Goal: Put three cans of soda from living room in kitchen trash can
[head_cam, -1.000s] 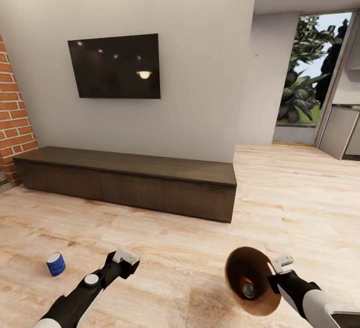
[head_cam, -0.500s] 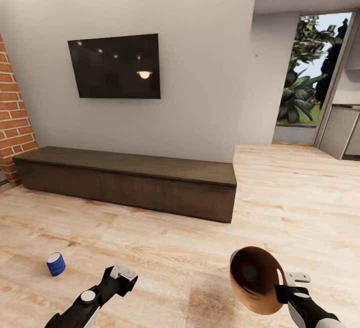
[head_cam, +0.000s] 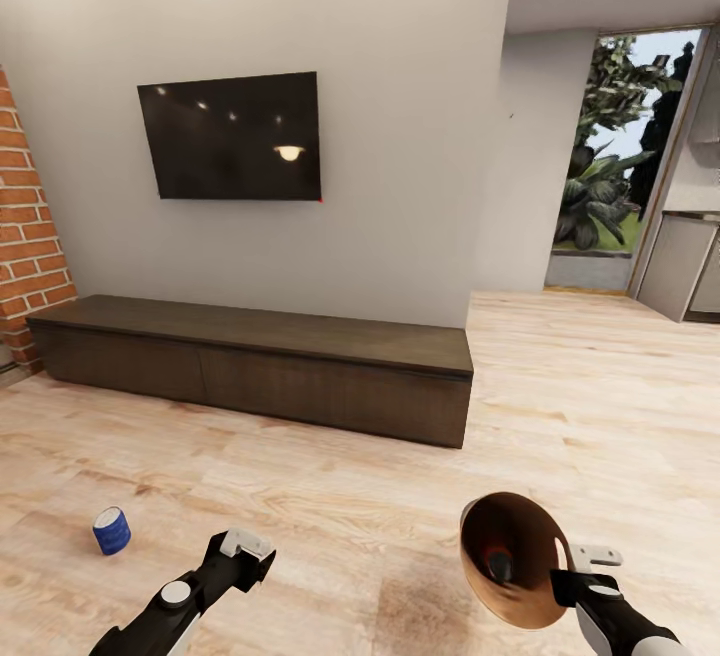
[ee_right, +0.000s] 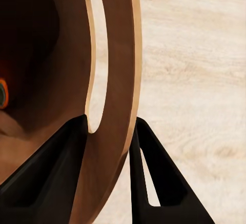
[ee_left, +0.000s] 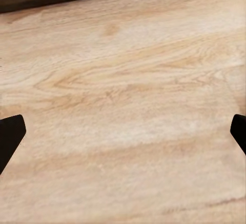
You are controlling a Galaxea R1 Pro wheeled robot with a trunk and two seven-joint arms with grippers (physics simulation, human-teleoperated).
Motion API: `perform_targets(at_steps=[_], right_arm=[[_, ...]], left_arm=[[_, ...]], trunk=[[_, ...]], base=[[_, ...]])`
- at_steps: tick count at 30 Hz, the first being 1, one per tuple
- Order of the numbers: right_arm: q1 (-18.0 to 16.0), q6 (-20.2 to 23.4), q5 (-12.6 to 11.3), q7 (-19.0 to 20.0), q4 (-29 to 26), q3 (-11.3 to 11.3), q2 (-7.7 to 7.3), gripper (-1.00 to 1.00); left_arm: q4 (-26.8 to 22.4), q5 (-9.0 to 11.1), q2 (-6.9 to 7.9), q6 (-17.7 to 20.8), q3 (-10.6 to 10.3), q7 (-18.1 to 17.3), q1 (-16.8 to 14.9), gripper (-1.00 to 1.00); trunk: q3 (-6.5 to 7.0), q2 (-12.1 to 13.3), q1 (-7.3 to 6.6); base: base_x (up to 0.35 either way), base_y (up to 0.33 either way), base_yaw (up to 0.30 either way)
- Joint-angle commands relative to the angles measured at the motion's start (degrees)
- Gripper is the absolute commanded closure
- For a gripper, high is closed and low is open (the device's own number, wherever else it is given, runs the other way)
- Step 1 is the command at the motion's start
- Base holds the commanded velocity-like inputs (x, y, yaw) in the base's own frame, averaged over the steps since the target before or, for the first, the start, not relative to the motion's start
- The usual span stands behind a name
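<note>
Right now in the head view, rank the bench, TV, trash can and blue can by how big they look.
1. Bench
2. TV
3. Trash can, though it sits nearest the camera, which inflates it
4. Blue can

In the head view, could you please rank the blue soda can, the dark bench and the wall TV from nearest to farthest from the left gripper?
1. Blue soda can, on the floor left of the left gripper.
2. Dark bench, against the wall ahead.
3. Wall TV, mounted above the bench.
</note>
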Motion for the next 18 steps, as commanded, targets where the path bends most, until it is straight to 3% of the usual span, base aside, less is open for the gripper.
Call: perform_targets(at_steps=[1, 18], right_arm=[[-0.03, -0.01, 0.09, 0.17, -0.1, -0.46, -0.01, 1.0], [-0.03, -0.01, 0.09, 0.17, -0.1, -0.47, -0.01, 1.0]], left_arm=[[0.0, 0.0, -0.02, 0.01, 0.0, 0.01, 0.0, -1.0], [0.01, -0.09, -0.09, 0.22, 0.0, 0.05, 0.0, -1.0]], trunk=[[0.24, 0.01, -0.03], [4.0, 0.24, -0.47]], base=[[0.0, 0.0, 0.0], [0.0, 0.0, 0.0]])
